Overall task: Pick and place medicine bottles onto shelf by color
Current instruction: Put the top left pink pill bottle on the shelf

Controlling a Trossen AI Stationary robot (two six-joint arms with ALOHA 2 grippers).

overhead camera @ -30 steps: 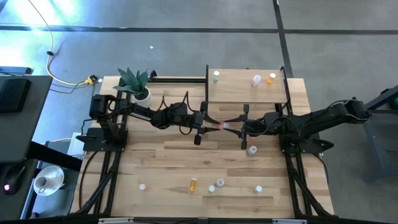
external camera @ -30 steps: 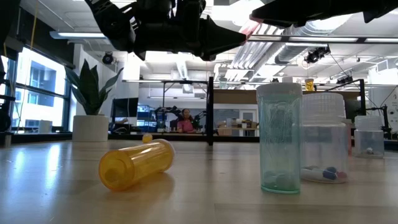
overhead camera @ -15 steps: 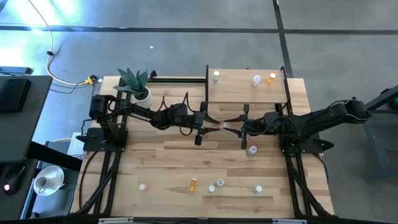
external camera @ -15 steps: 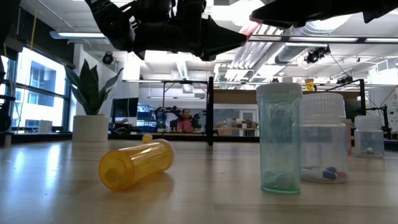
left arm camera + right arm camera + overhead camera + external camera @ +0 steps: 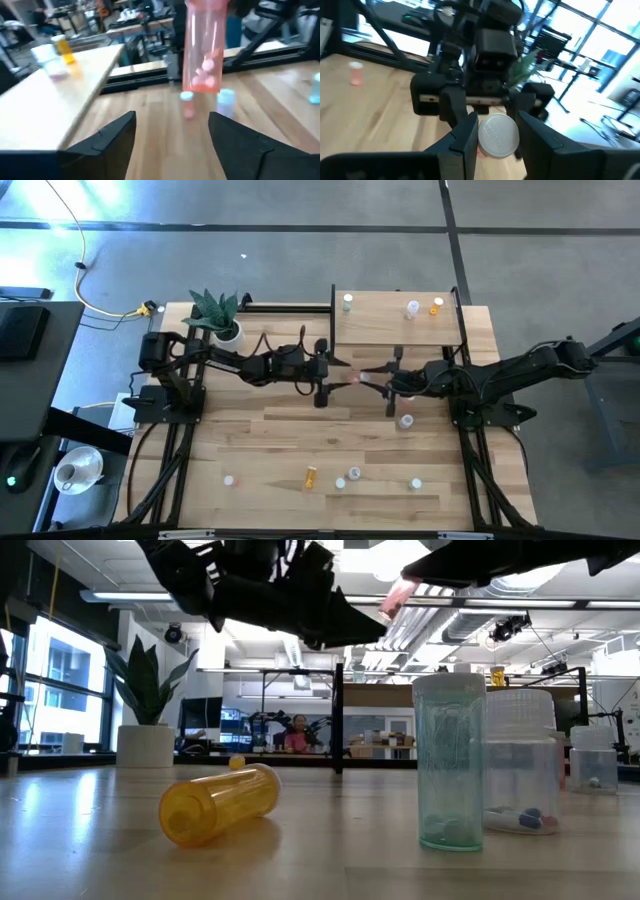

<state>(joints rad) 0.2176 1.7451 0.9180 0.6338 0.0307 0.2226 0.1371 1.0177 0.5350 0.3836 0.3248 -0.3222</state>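
A pink medicine bottle (image 5: 204, 47) with pills and a white cap (image 5: 497, 135) hangs above the table's middle, with my right gripper (image 5: 367, 378) shut on it. My left gripper (image 5: 172, 137) faces it from the table's left side, open, its fingers short of the bottle and touching nothing. The shelf (image 5: 398, 328) stands at the far right and carries a green bottle (image 5: 347, 302), a white one (image 5: 412, 308) and an orange one (image 5: 436, 306). More bottles stand near the front edge. An orange one (image 5: 220, 802) lies on its side there. My right gripper pinches the pink bottle's capped upper end (image 5: 481, 145) between its two fingers (image 5: 465, 135). The fingers come level from the table's right side. The bottle hangs roughly upright below the hold, pills at its bottom (image 5: 202, 80), clear of the table.
A potted plant (image 5: 222, 318) stands at the far left corner. Two bottles sit under my right arm. At the near edge stand a teal bottle (image 5: 448, 765) and a wide clear one (image 5: 520, 765), with bare planks between them and the arms.
My left gripper has opened, let go of the pink bottle and drawn back a little toward the table's left edge. The bottle has stayed in my right gripper, above the table's middle.
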